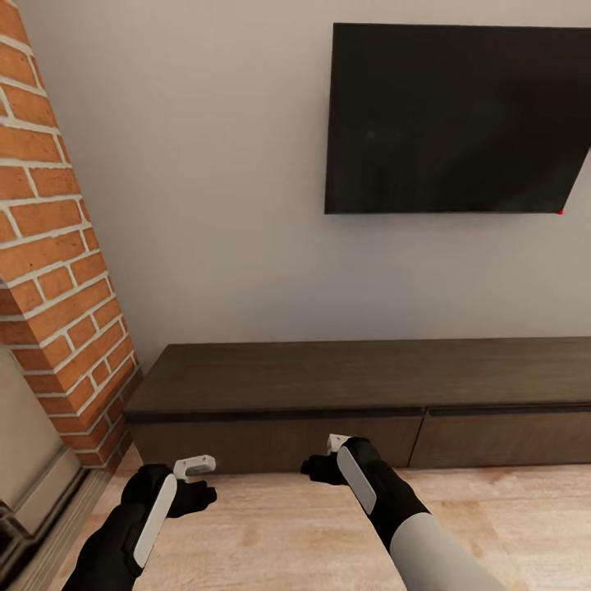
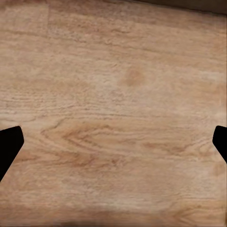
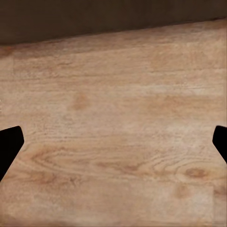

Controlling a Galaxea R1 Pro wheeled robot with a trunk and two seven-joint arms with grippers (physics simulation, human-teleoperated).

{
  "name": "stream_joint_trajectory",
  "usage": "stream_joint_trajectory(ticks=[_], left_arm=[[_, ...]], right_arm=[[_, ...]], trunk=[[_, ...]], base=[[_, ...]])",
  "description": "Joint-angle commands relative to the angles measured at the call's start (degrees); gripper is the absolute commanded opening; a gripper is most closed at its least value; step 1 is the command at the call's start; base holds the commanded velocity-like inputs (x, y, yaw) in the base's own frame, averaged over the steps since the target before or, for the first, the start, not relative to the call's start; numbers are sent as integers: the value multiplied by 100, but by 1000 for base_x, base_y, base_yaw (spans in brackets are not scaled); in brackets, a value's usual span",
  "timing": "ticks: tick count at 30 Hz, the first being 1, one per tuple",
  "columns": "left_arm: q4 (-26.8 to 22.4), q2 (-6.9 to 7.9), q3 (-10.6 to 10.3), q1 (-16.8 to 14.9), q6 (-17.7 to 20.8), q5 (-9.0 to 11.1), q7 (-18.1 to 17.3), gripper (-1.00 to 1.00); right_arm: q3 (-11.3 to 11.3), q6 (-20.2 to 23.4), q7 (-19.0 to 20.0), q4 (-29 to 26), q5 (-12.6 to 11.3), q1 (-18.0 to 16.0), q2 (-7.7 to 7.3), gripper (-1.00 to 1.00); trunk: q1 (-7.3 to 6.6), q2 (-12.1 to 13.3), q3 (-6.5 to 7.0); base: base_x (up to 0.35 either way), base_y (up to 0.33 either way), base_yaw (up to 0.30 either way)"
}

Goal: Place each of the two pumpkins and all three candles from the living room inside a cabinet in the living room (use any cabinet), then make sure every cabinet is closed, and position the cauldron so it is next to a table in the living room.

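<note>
The long, low, dark brown cabinet (image 1: pixel 353 382) stands against the wall straight ahead, with both of its visible drawer fronts shut flush. My left gripper (image 1: pixel 190 492) hangs over the wooden floor in front of the cabinet's left end. Just short of the left drawer front is my right gripper (image 1: pixel 324 468). In the wrist views both point down at bare floor, the left gripper (image 2: pixel 113 146) and the right gripper (image 3: pixel 113 146) open with nothing between the fingers. The cabinet's base (image 3: pixel 94 19) edges the right wrist view. Pumpkins, candles and cauldron are out of view.
A brick fireplace (image 1: pixel 57 279) rises at the left, close to the cabinet's left end. A black TV (image 1: pixel 460 119) hangs on the wall above the cabinet. Light wooden floor (image 1: pixel 271 533) spreads under both arms.
</note>
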Motion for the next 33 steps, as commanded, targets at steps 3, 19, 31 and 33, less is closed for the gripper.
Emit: stream_joint_trajectory(ticks=[3, 19, 31, 33], left_arm=[[225, 6, 92, 0, -32, -13, 5, 100], [1735, 280, 178, 0, -1029, -5, -33, 100], [1779, 318, 216, -3, -1072, 10, -7, 100], [1778, 316, 216, -4, -1072, 11, -8, 100]], right_arm=[[-1, -39, 4, 3, 5, 127, 0, 100], [17, -1267, 18, 91, -2, 1029, 0, 100], [-1, -1341, 34, 180, 7, 1131, 0, 100], [-1, -1370, 35, 220, 8, 1132, 0, 100]], trunk=[[-67, 122, 54], [-418, 763, 280], [-681, 1245, 387], [-725, 1325, 406]], base=[[0, 0, 0], [0, 0, 0], [0, 0, 0], [0, 0, 0]])
